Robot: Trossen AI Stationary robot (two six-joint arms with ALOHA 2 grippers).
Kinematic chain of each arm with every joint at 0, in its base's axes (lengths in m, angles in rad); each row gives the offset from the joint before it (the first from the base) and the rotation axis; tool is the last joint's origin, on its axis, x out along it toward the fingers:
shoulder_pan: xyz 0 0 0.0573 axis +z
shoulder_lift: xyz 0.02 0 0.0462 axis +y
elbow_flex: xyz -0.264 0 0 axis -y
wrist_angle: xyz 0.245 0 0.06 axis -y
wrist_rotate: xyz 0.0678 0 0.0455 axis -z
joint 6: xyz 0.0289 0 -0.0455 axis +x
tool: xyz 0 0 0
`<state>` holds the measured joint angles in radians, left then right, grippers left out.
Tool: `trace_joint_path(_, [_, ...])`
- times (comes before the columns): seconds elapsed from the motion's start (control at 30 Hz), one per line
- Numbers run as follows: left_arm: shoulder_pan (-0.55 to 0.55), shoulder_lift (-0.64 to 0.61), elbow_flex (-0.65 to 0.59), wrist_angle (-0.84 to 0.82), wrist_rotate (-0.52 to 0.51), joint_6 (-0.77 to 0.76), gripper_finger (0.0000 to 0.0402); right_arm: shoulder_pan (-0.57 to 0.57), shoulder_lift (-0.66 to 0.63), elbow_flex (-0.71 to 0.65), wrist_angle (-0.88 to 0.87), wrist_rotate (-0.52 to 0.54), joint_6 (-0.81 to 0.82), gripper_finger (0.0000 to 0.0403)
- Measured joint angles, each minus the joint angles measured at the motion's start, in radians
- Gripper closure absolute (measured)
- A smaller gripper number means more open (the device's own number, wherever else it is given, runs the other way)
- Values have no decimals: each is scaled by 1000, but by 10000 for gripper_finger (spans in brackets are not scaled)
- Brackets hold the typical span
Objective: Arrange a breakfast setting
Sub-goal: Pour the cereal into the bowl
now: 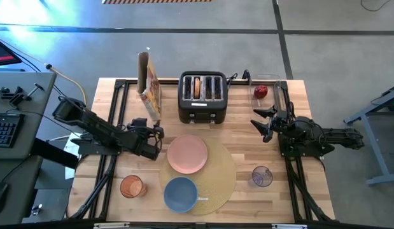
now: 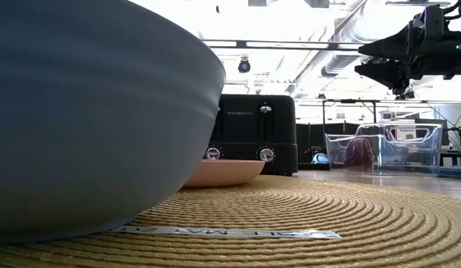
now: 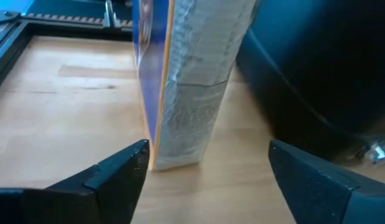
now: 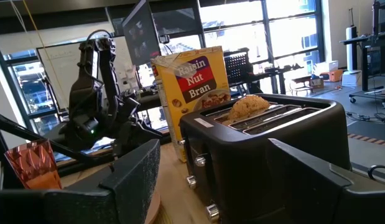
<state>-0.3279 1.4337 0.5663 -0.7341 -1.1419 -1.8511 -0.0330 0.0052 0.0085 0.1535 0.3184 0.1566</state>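
High view is showing my left hand (image 1: 160, 135) sitting left of centre, just below the cereal box (image 1: 149, 86) and left of the toaster (image 1: 203, 97), fingers spread apart and holding nothing. My right hand (image 1: 260, 121) is hovering at the right of the frame, just below the clear bin (image 1: 280, 88) that is holding the red apple (image 1: 261, 92), its fingers also apart and empty.

At lower centre the round tan placemat (image 1: 221, 173) is lying on the table (image 1: 298, 159). The pink plate (image 1: 187, 154) is resting on the mat's upper left part, and the blue bowl (image 1: 181, 194) is sitting on its lower left edge, with the small printed label strip just to the bowl's right on the mat. The orange cup (image 1: 132, 187) is standing off the mat toward the lower left, and the purplish glass (image 1: 261, 177) is standing off it at the lower right. The bagel (image 1: 197, 88) is sticking up from a toaster slot.

Left wrist view is showing my open fingers (image 3: 117, 171) near the foot of the cereal box, not touching it.
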Motion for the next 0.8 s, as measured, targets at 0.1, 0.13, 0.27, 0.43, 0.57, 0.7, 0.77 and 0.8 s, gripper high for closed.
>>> trace_joint_path(0.1, [0,23,0,21,-36,-1,56,0,0,0,0,0,0,119])
trace_joint_path(0.13, [0,30,0,26,-46,-7,50,0,0,0,0,0,0,119])
trace_joint_path(0.27, [11,52,0,26,-78,-45,31,0,0,0,0,0,0,119])
trace_joint_path(0.43, [57,83,0,43,-108,-30,21,0,0,0,0,0,0,119])
trace_joint_path(0.57, [97,114,0,120,-143,37,20,0,0,0,0,0,0,119])
trace_joint_path(0.7, [128,135,0,208,-187,125,20,0,0,0,0,0,0,119])
trace_joint_path(0.77, [144,144,0,221,-187,145,20,0,0,0,0,0,0,119])
trace_joint_path(0.8, [150,148,0,219,-188,151,20,0,0,0,0,0,0,119])
